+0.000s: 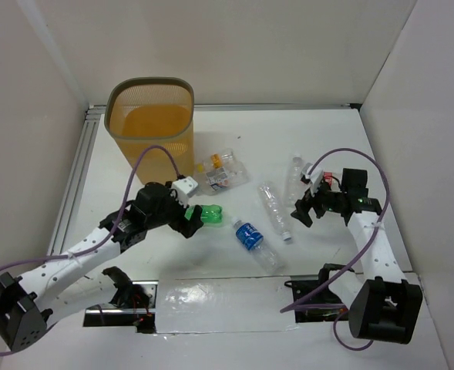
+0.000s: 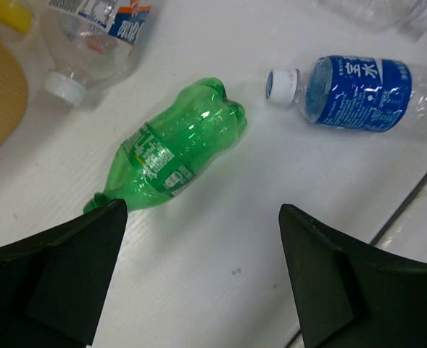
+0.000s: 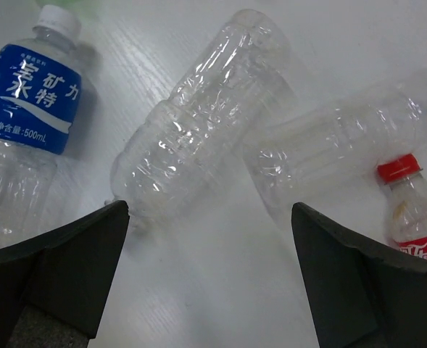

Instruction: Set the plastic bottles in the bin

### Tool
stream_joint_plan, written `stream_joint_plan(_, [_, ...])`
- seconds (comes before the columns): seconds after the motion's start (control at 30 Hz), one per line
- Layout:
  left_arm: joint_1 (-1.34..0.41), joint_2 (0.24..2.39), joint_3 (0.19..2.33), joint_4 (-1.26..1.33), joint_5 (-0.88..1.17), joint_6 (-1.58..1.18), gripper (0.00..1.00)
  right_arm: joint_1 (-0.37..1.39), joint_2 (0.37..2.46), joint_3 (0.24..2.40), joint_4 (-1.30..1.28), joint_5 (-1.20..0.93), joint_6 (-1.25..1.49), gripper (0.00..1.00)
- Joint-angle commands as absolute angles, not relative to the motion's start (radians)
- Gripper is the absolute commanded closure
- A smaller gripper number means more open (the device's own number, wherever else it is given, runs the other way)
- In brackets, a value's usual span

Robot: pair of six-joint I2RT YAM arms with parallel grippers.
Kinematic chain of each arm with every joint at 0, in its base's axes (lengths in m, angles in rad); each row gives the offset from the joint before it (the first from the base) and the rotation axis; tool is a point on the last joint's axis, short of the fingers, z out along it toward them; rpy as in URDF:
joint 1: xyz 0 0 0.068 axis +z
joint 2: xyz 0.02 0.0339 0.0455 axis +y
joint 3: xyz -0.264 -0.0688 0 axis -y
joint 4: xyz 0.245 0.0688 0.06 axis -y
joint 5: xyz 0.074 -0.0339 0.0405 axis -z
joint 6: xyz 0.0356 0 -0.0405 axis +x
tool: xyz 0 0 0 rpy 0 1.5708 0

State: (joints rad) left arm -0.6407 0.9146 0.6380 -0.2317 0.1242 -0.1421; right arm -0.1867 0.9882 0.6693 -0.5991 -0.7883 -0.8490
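The orange mesh bin [image 1: 151,123] stands at the far left, empty as far as I see. A green bottle [image 2: 173,148] lies on its side just ahead of my left gripper [image 2: 202,275], which is open over bare table with its left finger [image 2: 68,275] beside the bottle's neck. A blue-labelled bottle [image 2: 358,93] lies to the right of the green one. My right gripper [image 3: 209,275] is open and empty, just short of a crushed clear bottle [image 3: 199,123]. Another clear bottle [image 3: 343,145] and a red-capped one [image 3: 416,210] lie beside it.
A cluster of clear bottles [image 1: 220,171] with white and yellow caps lies near the bin's foot. White walls close in the table on both sides and at the back. A metal rail [image 1: 76,173] runs along the left edge. Purple cables loop over both arms.
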Motion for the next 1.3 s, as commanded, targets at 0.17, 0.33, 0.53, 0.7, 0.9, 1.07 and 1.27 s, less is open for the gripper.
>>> stream_joint_plan(0.17, [-0.744, 1.015, 0.649, -0.04, -0.066, 0.195, 0.01, -0.141, 0.973, 0.692, -0.607, -0.772, -0.899, 0.0])
stream_joint_plan(0.33, [-0.744, 1.144, 0.64, 0.029, -0.065, 0.296, 0.01, -0.13, 0.954, 0.673, -0.607, -0.75, -0.899, 0.0])
stream_joint_plan(0.53, [-0.753, 1.273, 0.66, 0.063, -0.017, 0.348, 0.01, -0.14, 0.943, 0.664, -0.607, -0.75, -0.877, 0.0])
stream_joint_plan(0.7, [-0.753, 1.356, 0.66, 0.119, 0.014, 0.348, 0.01, -0.149, 0.934, 0.664, -0.607, -0.75, -0.877, 0.0])
stream_joint_plan(0.9, [-0.753, 1.387, 0.606, 0.196, 0.014, 0.334, 0.13, -0.149, 0.934, 0.664, -0.597, -0.739, -0.855, 0.0])
stream_joint_plan(1.07, [-0.762, 1.346, 0.584, 0.195, 0.025, 0.325, 0.45, -0.081, 0.991, 0.684, -0.522, -0.646, -0.697, 0.04])
stream_joint_plan(1.27, [-0.773, 1.223, 0.619, 0.098, 0.07, 0.293, 0.72, 0.063, 1.103, 0.762, -0.515, -0.511, -0.551, 0.08])
